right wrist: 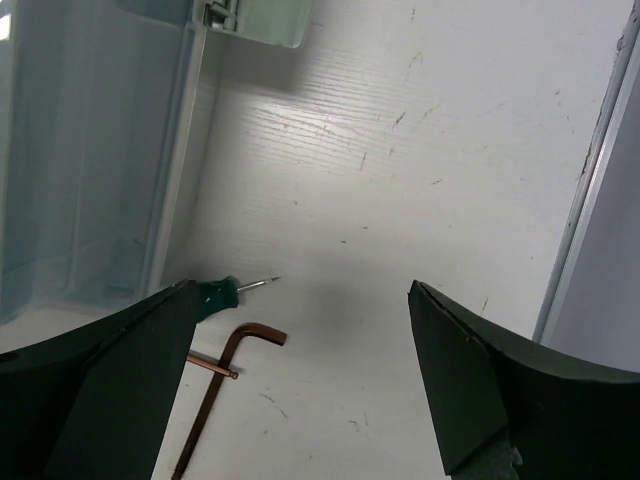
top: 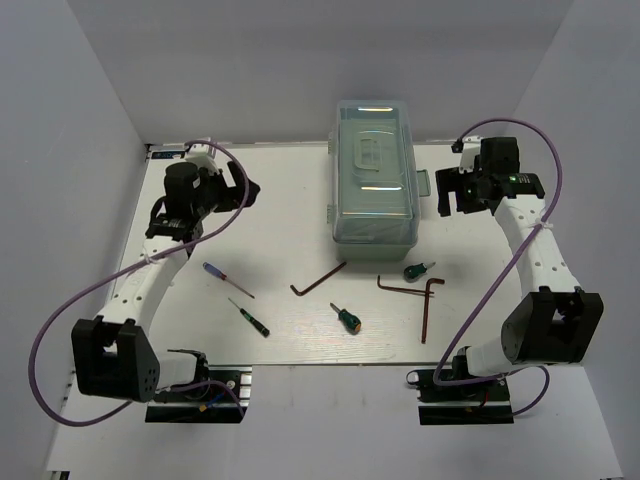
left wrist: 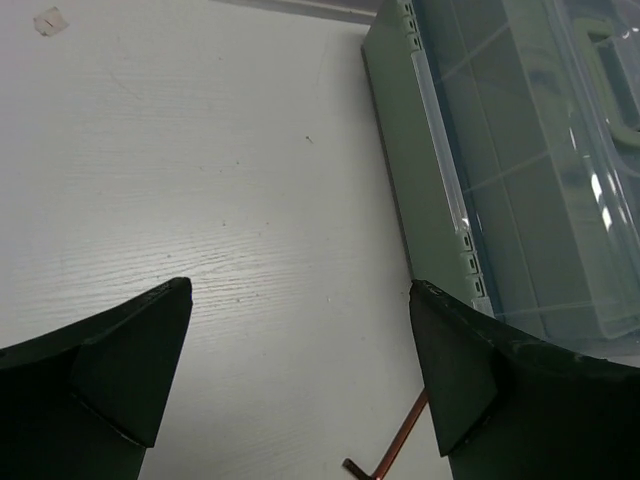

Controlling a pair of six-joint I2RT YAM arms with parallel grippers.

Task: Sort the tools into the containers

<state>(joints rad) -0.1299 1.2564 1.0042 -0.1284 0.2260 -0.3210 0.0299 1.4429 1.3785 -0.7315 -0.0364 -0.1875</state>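
Note:
The pale green toolbox [top: 375,170] with its clear lid shut stands at the back middle of the table. Its side shows in the left wrist view [left wrist: 430,200] and in the right wrist view [right wrist: 90,150]. The tools lie in front of it: a blue-handled screwdriver [top: 228,280], a thin dark-handled screwdriver [top: 248,317], a hex key [top: 318,280], two stubby green-handled screwdrivers [top: 347,318] [top: 418,269], and a thin [top: 403,289] and a long hex key [top: 428,310]. My left gripper [top: 247,190] [left wrist: 300,290] is open and empty, left of the box. My right gripper [top: 445,197] [right wrist: 300,290] is open and empty, right of it.
White walls close in the table on the left, back and right. The toolbox's side latch [right wrist: 255,20] sticks out toward my right gripper. The right wrist view shows a green screwdriver [right wrist: 225,290] and the long hex key [right wrist: 225,375]. The left wrist view shows a hex key [left wrist: 395,445].

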